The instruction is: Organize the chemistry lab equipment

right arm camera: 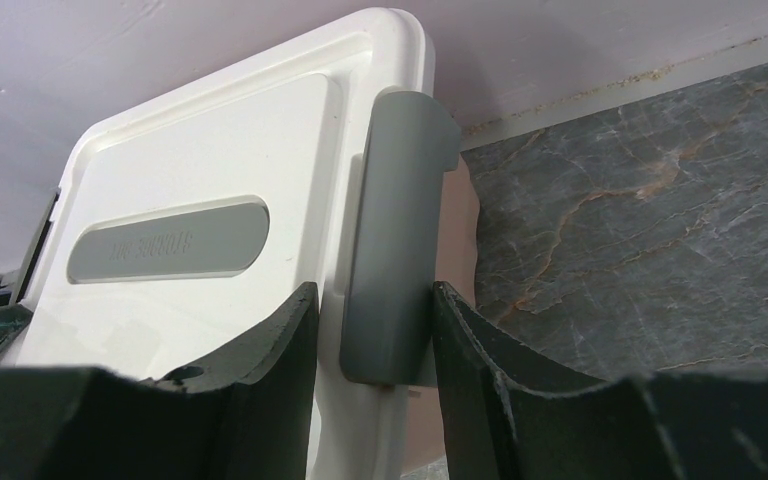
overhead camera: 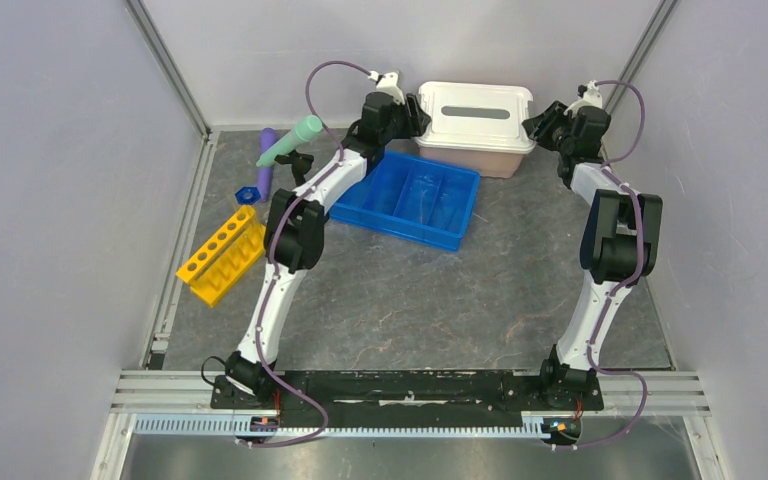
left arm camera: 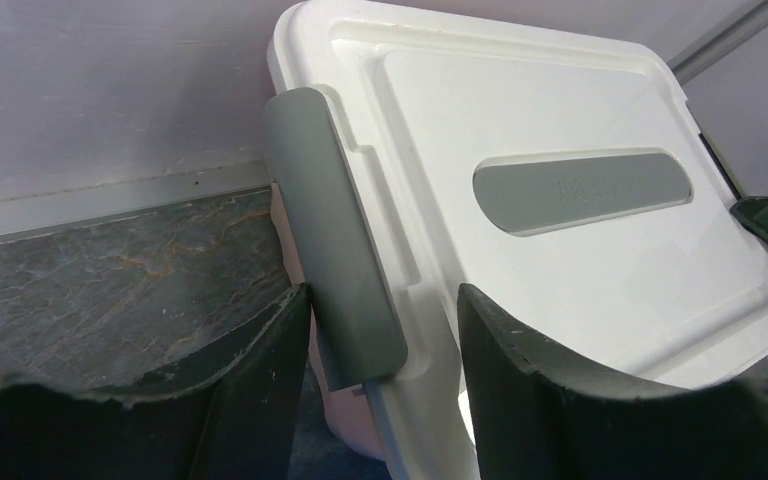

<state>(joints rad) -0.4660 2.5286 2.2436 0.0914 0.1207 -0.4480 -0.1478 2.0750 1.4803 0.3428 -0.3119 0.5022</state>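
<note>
Left gripper (left arm camera: 382, 295) open, jaws straddling grey latch (left arm camera: 335, 230) of white lid (left arm camera: 560, 270). Right gripper (right arm camera: 374, 290) closed on opposite latch (right arm camera: 392, 220). Pink bin (overhead camera: 480, 158) under lid, blue tray (overhead camera: 395, 230) just beside. Yellow rack (overhead camera: 222, 253), mint-green tube (overhead camera: 292, 140), purple tube (overhead camera: 266, 160), blue funnel (overhead camera: 247, 193) grouped far left on table.

Top camera sits high behind the arm bases (overhead camera: 235, 385), looking down on the whole table (overhead camera: 410, 300). Each wrist camera peers forward between its own fingers (left arm camera: 250, 380), very close on opposite ends of the white lid (overhead camera: 475, 112), which all three views share.
</note>
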